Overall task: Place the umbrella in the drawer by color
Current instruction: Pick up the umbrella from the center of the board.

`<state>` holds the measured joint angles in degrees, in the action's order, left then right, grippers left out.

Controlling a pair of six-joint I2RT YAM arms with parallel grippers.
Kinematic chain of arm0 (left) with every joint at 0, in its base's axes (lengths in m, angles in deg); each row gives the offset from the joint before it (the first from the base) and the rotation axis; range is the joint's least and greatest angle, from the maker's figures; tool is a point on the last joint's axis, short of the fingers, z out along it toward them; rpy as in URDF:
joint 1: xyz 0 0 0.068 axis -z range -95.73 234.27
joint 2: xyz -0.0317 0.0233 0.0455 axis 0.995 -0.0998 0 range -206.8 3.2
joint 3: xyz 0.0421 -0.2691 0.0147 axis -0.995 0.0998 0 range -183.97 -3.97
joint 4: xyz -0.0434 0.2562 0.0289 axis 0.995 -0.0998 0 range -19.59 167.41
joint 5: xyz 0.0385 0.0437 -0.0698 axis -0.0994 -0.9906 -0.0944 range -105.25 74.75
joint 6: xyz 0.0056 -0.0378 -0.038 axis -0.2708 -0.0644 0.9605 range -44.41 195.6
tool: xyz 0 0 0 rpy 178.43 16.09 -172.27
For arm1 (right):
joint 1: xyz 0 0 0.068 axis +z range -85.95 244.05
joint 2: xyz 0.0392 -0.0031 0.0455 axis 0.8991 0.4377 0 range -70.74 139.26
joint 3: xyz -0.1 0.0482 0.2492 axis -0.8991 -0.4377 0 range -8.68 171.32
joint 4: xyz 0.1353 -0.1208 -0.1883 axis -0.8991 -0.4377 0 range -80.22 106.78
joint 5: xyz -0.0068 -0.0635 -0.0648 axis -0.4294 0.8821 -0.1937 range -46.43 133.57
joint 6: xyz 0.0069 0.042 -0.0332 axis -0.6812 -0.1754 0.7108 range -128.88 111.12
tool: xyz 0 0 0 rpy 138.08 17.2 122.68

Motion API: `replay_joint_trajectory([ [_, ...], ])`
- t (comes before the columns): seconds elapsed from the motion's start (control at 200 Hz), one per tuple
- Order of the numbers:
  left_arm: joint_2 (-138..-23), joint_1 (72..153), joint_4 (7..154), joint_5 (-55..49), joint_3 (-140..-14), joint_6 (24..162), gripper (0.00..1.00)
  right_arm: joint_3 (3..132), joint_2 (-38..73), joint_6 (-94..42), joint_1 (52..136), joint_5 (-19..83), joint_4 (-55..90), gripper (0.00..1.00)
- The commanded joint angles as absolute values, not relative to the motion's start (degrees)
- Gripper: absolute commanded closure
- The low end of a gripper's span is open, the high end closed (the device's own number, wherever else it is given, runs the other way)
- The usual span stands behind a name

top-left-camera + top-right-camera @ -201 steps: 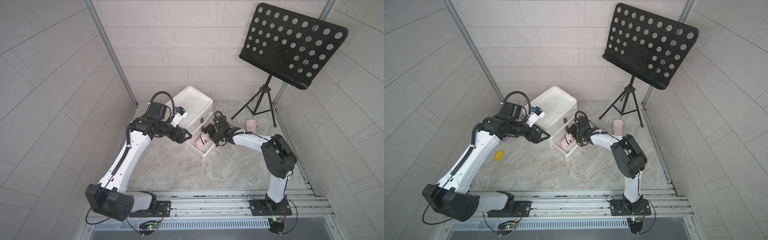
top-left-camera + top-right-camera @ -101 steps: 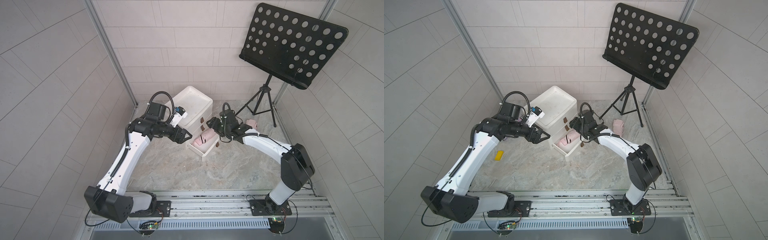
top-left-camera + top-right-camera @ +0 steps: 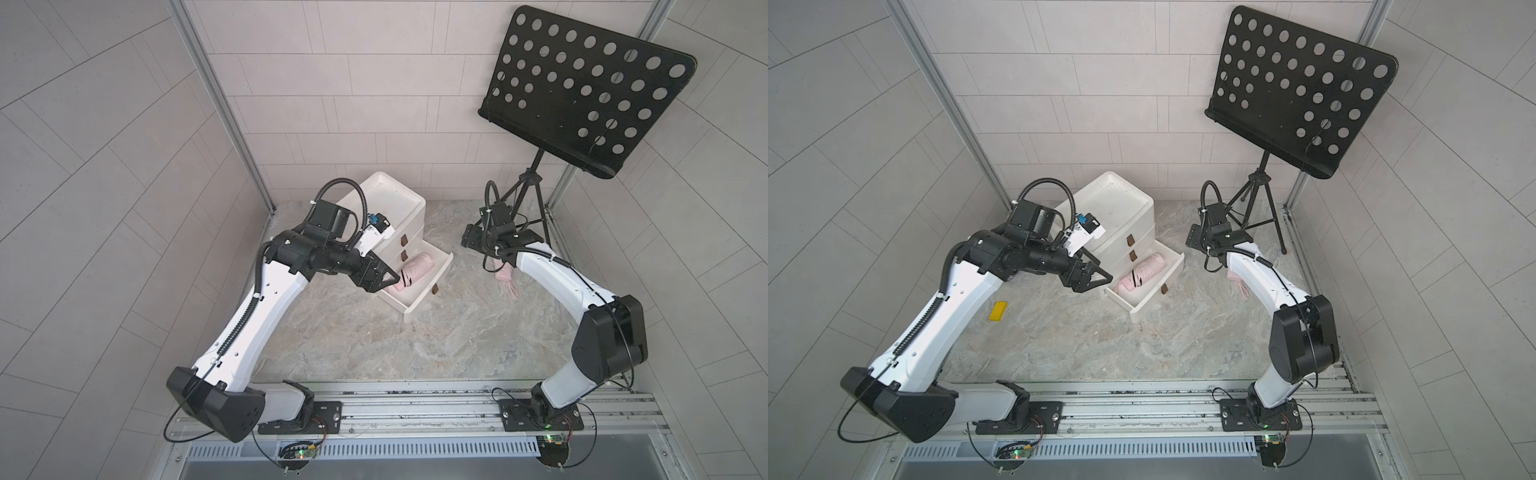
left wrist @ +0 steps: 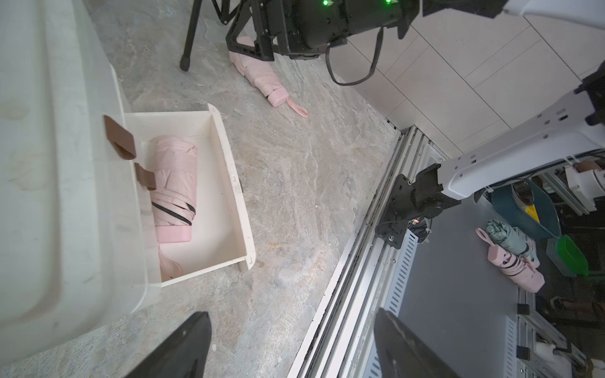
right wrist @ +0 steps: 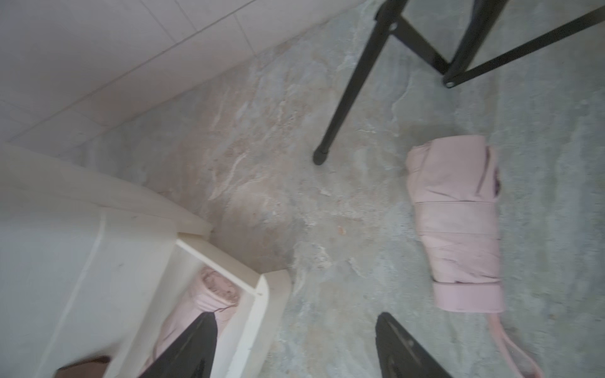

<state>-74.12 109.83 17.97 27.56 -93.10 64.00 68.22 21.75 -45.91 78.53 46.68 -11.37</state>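
A folded pink umbrella (image 3: 415, 272) (image 3: 1142, 272) (image 4: 175, 183) lies in the pulled-out bottom drawer (image 3: 419, 305) (image 4: 232, 186) of a white three-drawer unit. No gripper touches it. A second pink umbrella (image 5: 455, 222) (image 4: 262, 77) lies on the floor by the stand's legs, partly hidden under my right arm in both top views. My right gripper (image 3: 467, 239) (image 5: 294, 347) hangs open and empty over the floor between the drawer and that umbrella. My left gripper (image 3: 388, 280) (image 4: 291, 347) is open and empty at the drawer's left side.
A black music stand (image 3: 582, 87) rises at the back right, its tripod legs (image 5: 340, 108) close to the floor umbrella. A small yellow piece (image 3: 998, 311) lies on the floor at the left. The metal rail (image 3: 415, 399) runs along the front edge.
My right gripper has drawn back from the drawer to the right, towards the stand, and its jaws have widened. The pink umbrella stays in the drawer. The left arm has barely moved.
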Motion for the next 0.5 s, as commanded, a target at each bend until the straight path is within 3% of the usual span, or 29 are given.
replay_joint_trajectory([
  [0.0, -76.08, 113.13, 16.32, 27.17, -94.94, 62.85, 0.15, 68.17, 23.91, -39.87, 74.93, 52.03, -16.88, 0.20],
  [0.49, -79.86, 116.30, 21.61, 28.35, -90.76, 64.61, 0.15, 78.20, 38.86, -34.82, 63.80, 48.84, -21.31, 0.17],
])
